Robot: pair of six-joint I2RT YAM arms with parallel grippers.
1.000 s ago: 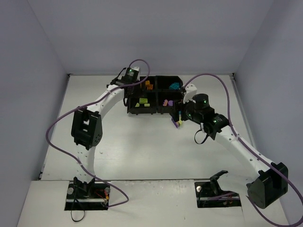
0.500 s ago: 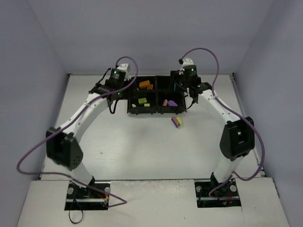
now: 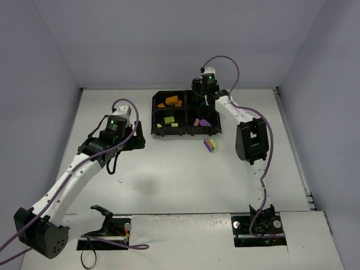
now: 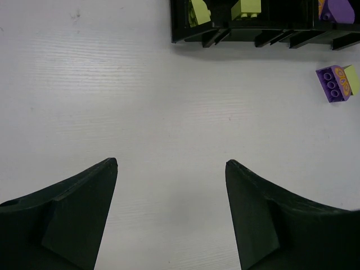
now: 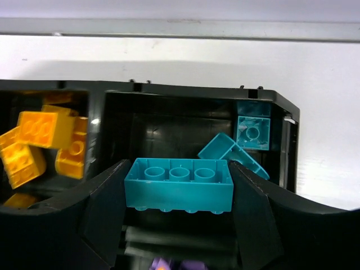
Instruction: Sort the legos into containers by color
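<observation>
The left gripper (image 4: 171,163) takes the lower part of the frame, with its two black fingers (image 4: 73,214) wide apart over the white table (image 4: 112,84). Along the top edge, from the centre to the right, runs the wall of the black tray (image 4: 253,36). Inside it are two yellow-green bricks (image 4: 246,8) and, in the upper right corner, a purple piece (image 4: 340,10). Below the tray at the right, a three-stud purple brick (image 4: 331,85) lies on the table and touches a small yellow-green piece (image 4: 352,80).

Tray (image 3: 152,115) at table's (image 3: 169,180) far middle, loose bricks (image 3: 210,144) just before its near right corner, held brick (image 5: 179,184) over far right compartment (image 5: 169,126)
</observation>
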